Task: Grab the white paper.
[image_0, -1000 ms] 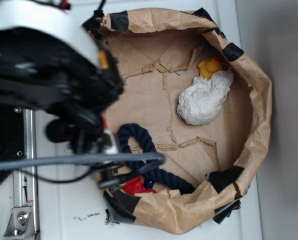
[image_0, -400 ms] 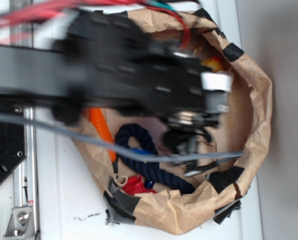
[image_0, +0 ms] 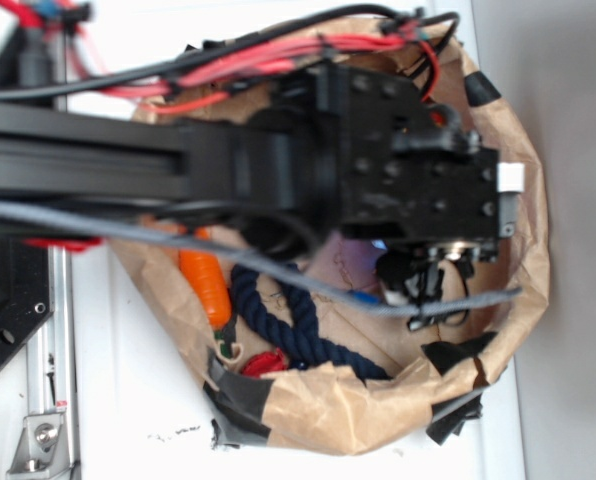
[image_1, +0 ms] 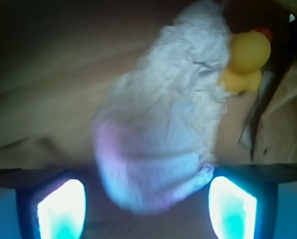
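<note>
In the wrist view the white paper (image_1: 168, 129), a crumpled lumpy wad, fills the middle of the frame, lying on the brown bag floor. Its near end sits between my two glowing fingertips (image_1: 61, 209), which stand wide apart. My gripper (image_1: 147, 211) is open and does not touch the wad. A small yellow rubber duck (image_1: 245, 59) rests against the wad's far right side. In the exterior view the arm and gripper (image_0: 433, 285) cover the paper and duck completely.
The brown paper bag (image_0: 318, 405) with black tape patches rings the area, its walls rising on all sides. Inside lie a dark blue rope (image_0: 288, 330), an orange carrot-like toy (image_0: 206, 285) and a red item (image_0: 263, 362). Cables (image_0: 278, 60) trail over the bag.
The arm has swung from the left side of the bag across to its right part, and now covers the white paper and duck that showed one second ago.
</note>
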